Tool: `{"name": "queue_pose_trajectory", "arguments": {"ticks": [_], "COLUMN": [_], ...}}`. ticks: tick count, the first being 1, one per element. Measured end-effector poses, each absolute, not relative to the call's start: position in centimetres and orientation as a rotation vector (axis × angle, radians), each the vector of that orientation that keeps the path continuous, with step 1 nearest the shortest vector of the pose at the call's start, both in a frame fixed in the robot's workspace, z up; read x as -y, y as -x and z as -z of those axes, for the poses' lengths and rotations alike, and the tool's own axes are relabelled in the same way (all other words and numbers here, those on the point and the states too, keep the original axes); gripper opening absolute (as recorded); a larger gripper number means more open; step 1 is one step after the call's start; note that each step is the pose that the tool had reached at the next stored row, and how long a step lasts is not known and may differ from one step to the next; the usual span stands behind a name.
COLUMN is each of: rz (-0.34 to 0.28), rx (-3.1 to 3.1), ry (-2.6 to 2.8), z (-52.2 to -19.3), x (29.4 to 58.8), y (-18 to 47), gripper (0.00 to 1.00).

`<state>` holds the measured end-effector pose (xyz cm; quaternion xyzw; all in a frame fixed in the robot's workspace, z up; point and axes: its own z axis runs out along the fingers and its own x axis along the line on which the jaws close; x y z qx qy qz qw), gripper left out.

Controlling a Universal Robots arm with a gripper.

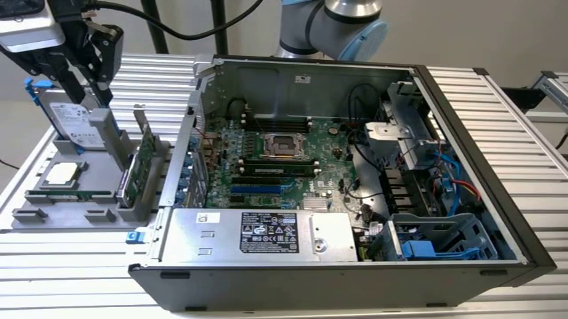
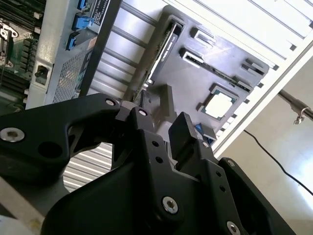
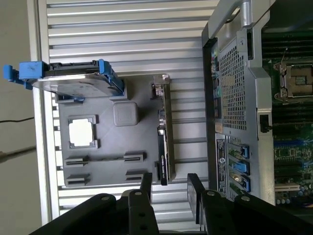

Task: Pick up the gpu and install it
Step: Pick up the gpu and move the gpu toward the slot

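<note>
A: Where to find the gpu [image 3: 164, 147]?

B: Standing on its long edge in a slot of the grey tray [image 3: 112, 142], outside the computer case [image 1: 355, 279], on the slatted table [image 1: 80, 266]. Not yet picked up, not yet installed.

A: And which way from the gripper [image 3: 171, 188]?

B: Lower down, and toward the exterior view's right of it. In the exterior view, hangs well above the tray, more over the hard drive [image 1: 76, 123] than over the card. In the first wrist view, appears edge-on as a thin dark strip, long axis running toward the gap between the fingers [image 3: 145, 183], a little nearer one of them.

A: Closed or spread?

B: Spread, with nothing held. Through the gap in the first wrist view, just table slats.

A: Materials and shapes?

B: Flat green circuit board, thin and stiff-looking, ending in a silver metal bracket [image 3: 160, 88] at the end farther from the fingers. For the tray, matte grey plastic with moulded pockets: in one, a square processor [image 3: 82, 132] lying flat; in another, a narrow green memory stick [image 1: 66, 195]. For the hard drive, shiny metal in a blue frame, propped upright. For the gripper, black angular links held by bolts.
</note>
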<state>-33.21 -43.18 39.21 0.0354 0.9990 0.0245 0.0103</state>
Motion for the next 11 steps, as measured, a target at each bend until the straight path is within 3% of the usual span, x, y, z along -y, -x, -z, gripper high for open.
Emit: {"name": "queue_pose_trajectory", "arguments": {"ticks": [11], "rz": [-0.076], "rx": [-3.118], "ry": [-0.11], "z": [-38.8], "x": [43.18], "y": [33.21], "gripper": [1.0]}}
